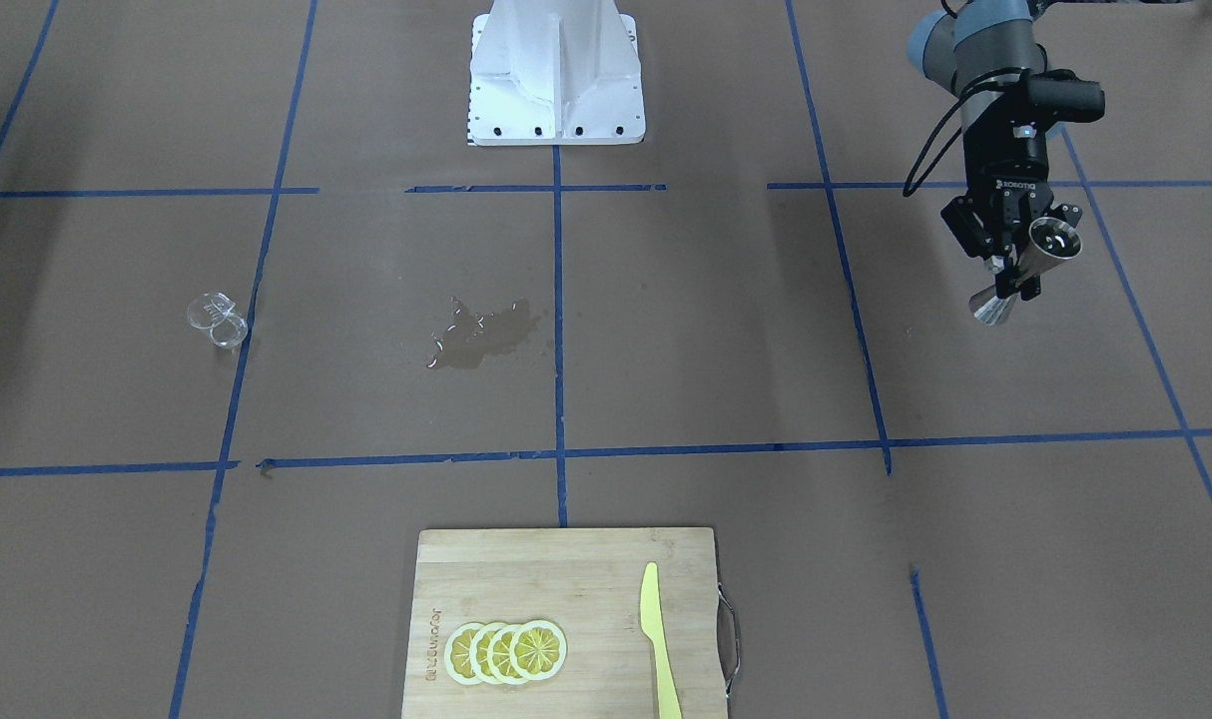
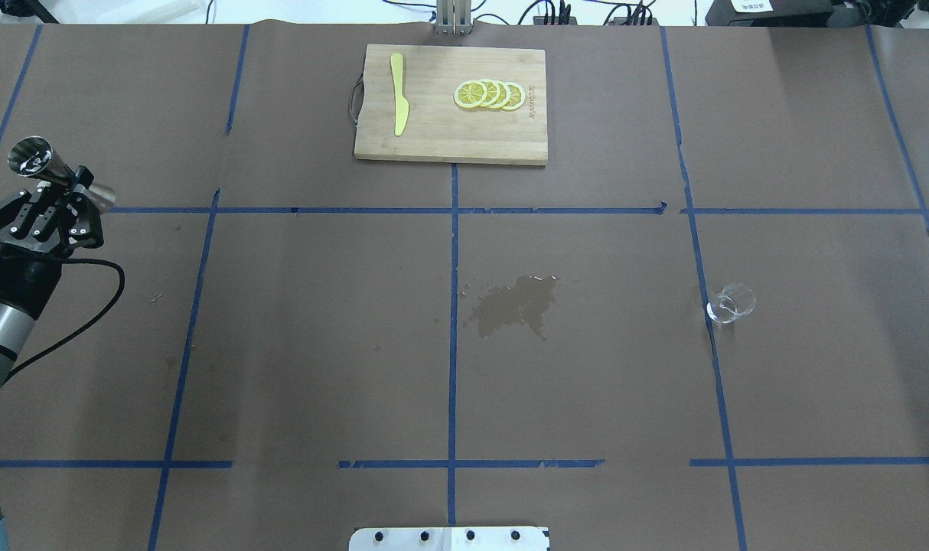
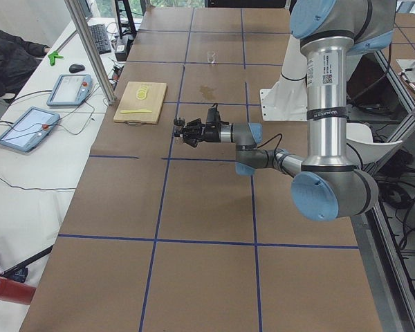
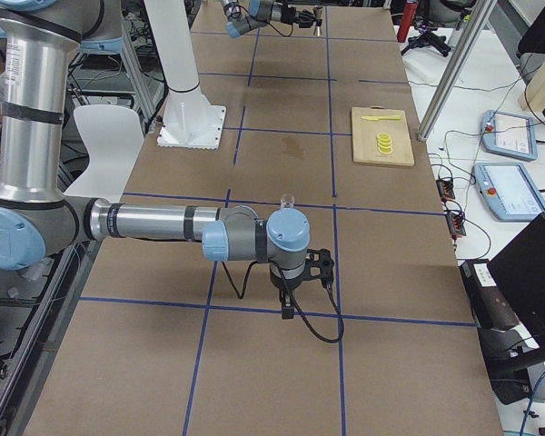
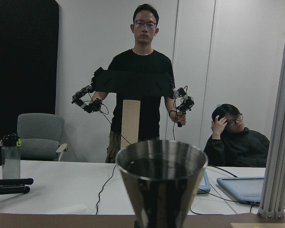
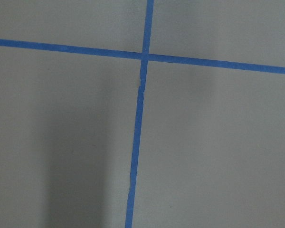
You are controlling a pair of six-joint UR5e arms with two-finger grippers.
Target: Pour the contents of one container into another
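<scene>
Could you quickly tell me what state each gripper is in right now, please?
Left gripper: closed on the steel jigger.
Right gripper: cannot be told.

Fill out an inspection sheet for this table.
Surface: brown-papered table, blue tape grid; wet patch near the centre.
Job's things: glass cup stands alone on the robot's right side; jigger held upright above the table.
Clutter: cutting board with lemon slices and a yellow knife.
Grippers: left gripper shut on the jigger; right gripper open or shut unclear.
Cables: black cable loops from the left wrist.
Surroundings: two people, tablets on a side table.
</scene>
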